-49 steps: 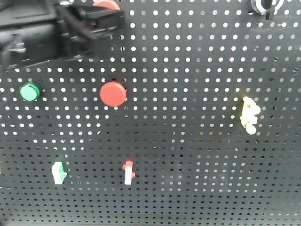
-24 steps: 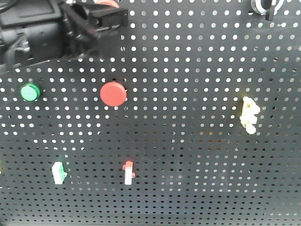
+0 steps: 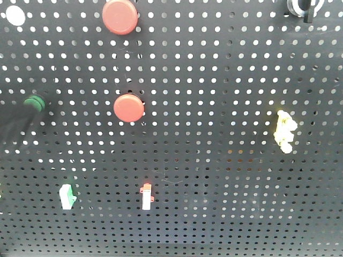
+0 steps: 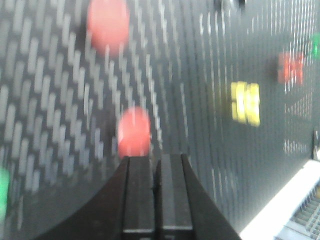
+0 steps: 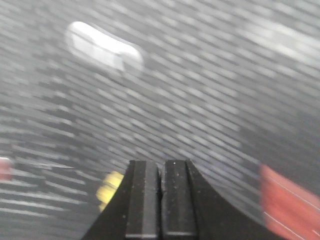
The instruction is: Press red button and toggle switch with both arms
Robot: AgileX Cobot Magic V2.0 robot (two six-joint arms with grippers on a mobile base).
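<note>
The red button (image 3: 120, 16), the larger of the two, sits at the top of the black pegboard, uncovered. The toggle switch (image 3: 303, 6) is cut off by the top right edge. Neither arm shows in the front view. In the blurred left wrist view my left gripper (image 4: 155, 158) is shut and empty, back from the board. The smaller red button (image 4: 134, 131) lies just beyond its tips and the red button (image 4: 107, 26) is farther up. My right gripper (image 5: 161, 163) is shut and empty, facing the blurred board.
On the pegboard (image 3: 214, 80) are a smaller red button (image 3: 128, 107), a green button (image 3: 35, 101) in shadow, a yellow switch (image 3: 284, 131), a green-tipped switch (image 3: 67, 195) and a red-tipped switch (image 3: 146, 195). The yellow switch (image 5: 110, 187) shows beside the right gripper.
The left arm, which covered the larger red button at the top left, has left the front view. The button is now in full sight.
</note>
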